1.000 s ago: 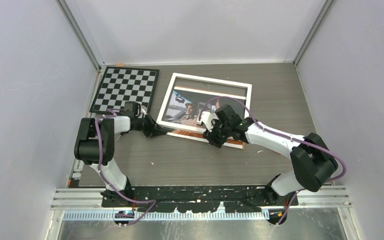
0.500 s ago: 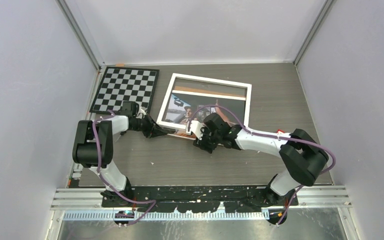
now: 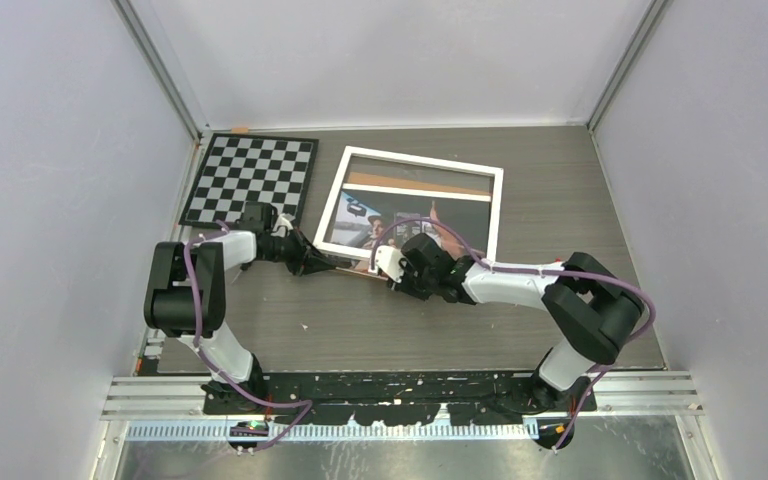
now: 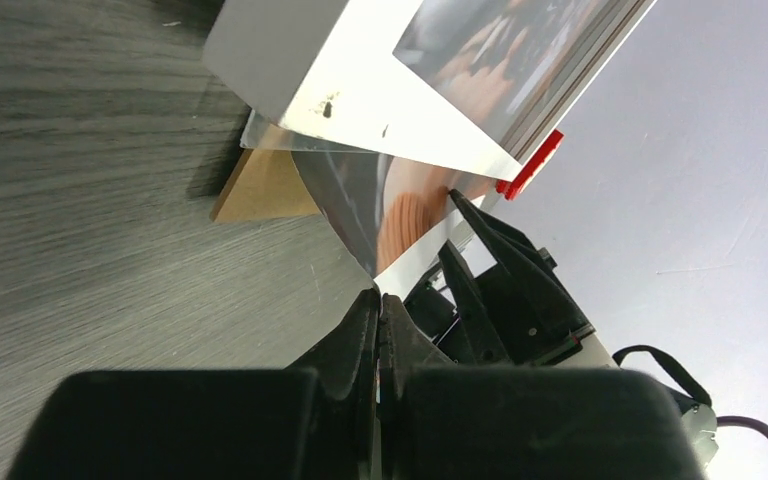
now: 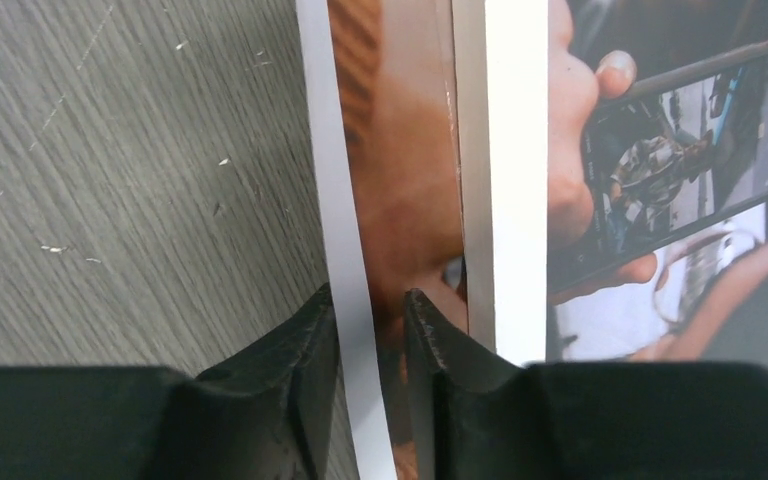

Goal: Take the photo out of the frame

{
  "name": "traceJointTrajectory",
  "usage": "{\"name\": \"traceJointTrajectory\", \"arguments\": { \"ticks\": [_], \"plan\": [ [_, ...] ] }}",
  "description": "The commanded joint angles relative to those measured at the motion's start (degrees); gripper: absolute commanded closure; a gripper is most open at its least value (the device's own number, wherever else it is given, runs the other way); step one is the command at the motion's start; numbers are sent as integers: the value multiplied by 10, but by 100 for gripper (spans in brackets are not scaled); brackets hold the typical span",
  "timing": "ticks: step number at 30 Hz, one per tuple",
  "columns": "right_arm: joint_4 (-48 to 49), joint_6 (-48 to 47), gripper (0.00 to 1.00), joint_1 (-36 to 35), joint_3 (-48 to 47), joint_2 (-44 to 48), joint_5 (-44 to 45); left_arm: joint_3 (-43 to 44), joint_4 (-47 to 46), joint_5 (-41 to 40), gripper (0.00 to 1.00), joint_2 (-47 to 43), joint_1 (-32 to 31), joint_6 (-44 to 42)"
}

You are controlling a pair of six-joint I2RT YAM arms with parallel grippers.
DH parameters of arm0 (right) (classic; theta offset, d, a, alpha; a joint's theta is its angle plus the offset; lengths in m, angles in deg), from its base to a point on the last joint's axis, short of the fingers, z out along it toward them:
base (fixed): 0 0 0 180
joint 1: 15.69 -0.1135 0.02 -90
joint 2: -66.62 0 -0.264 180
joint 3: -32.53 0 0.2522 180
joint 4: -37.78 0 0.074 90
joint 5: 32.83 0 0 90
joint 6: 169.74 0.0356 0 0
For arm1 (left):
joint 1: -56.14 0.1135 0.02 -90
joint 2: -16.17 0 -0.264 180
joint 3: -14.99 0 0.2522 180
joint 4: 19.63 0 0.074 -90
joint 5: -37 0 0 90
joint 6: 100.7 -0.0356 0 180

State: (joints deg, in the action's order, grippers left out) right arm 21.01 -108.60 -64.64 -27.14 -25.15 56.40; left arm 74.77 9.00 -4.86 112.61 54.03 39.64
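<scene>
The frame (image 3: 495, 205) lies face up at the table's middle, its white border also in the left wrist view (image 4: 360, 95). The photo (image 3: 390, 215) shows through it and sticks out past the near edge. My left gripper (image 3: 334, 263) is shut on the photo's near-left corner (image 4: 400, 215), the sheet running into the tips (image 4: 378, 297). My right gripper (image 3: 392, 272) is at the same near edge, further right. Its jaws (image 5: 370, 305) stand slightly apart astride the photo's white margin (image 5: 335, 200), not pinching it.
A black-and-white checkerboard (image 3: 252, 177) lies at the far left, next to the frame. A brown backing panel (image 4: 260, 190) pokes out under the frame's corner. Grey walls enclose the table on three sides. The two grippers are close together.
My right gripper has slid left along the frame's near edge, toward my left gripper. The left gripper has stayed shut at the photo's corner. Less of the photo shows at the near edge.
</scene>
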Motion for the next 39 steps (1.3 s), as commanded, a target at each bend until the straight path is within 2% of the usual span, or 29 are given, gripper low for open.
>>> {"name": "traceJointTrajectory", "arguments": {
  "ticks": [1, 4, 7, 8, 11, 13, 16, 19, 30, 39],
  "plan": [
    [23, -6, 75, -8, -14, -11, 42, 24, 9, 40, 100, -26, 4, 2],
    [-10, -2, 98, -9, -29, -3, 42, 28, 11, 38, 100, -28, 5, -3],
    [-51, 4, 99, -9, -44, 18, 26, 36, 23, 30, 99, -31, 4, -17],
    [-64, 7, 99, -8, -49, 26, 18, 40, 31, 26, 93, -31, 5, -27],
    [-108, 18, 99, -2, -71, 46, -29, 52, 60, 19, 62, -33, 7, -46],
    [-135, 30, 99, 1, -87, 56, -50, 59, 76, 13, 45, -37, 9, -62],
    [-188, 46, 99, 10, -114, 64, -86, 64, 94, -1, 28, -54, 13, -81],
    [-235, 55, 99, 22, -142, 71, -125, 67, 111, -15, 18, -70, 18, -98],
    [-419, 63, 100, 54, -264, 87, -216, 99, 198, -76, 10, -81, 76, -170],
    [-566, 33, 99, 66, -413, 96, -220, 116, 228, -127, 8, -90, 93, -210]
  ]
}}
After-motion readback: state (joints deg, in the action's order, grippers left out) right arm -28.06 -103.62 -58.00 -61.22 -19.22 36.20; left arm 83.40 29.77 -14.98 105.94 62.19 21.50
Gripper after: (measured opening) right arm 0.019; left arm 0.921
